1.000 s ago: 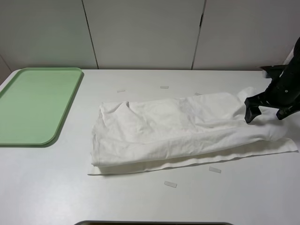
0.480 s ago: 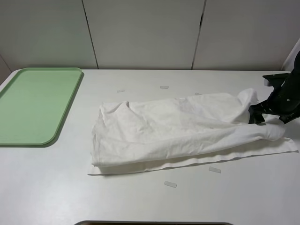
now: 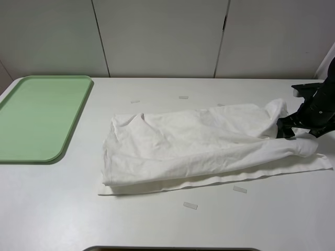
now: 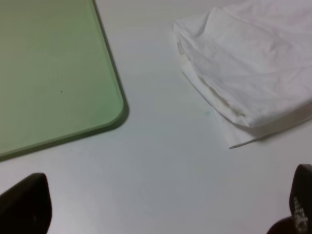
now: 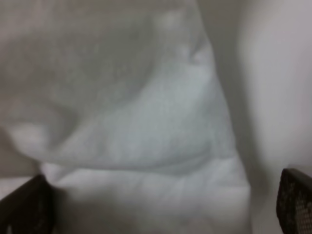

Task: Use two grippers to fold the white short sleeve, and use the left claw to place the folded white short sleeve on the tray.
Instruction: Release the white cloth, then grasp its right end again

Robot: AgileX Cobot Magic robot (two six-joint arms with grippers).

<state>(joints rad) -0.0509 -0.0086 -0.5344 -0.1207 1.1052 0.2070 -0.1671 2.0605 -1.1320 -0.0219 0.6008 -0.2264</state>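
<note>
Lying across the middle of the table (image 3: 157, 219), the white shirt (image 3: 199, 146) is folded lengthwise and wrinkled, its right end near the table's right edge; the green tray (image 3: 39, 117) sits at the far left corner, apart from the shirt; the left claw (image 4: 163, 209) hangs wide open above bare tabletop between them; the right claw (image 3: 293, 130) is spread wide at the shirt's right end, with cloth between its jaws.

R end effector (image 3: 298, 133) at shirt (image 3: 193, 146) edge
</note>
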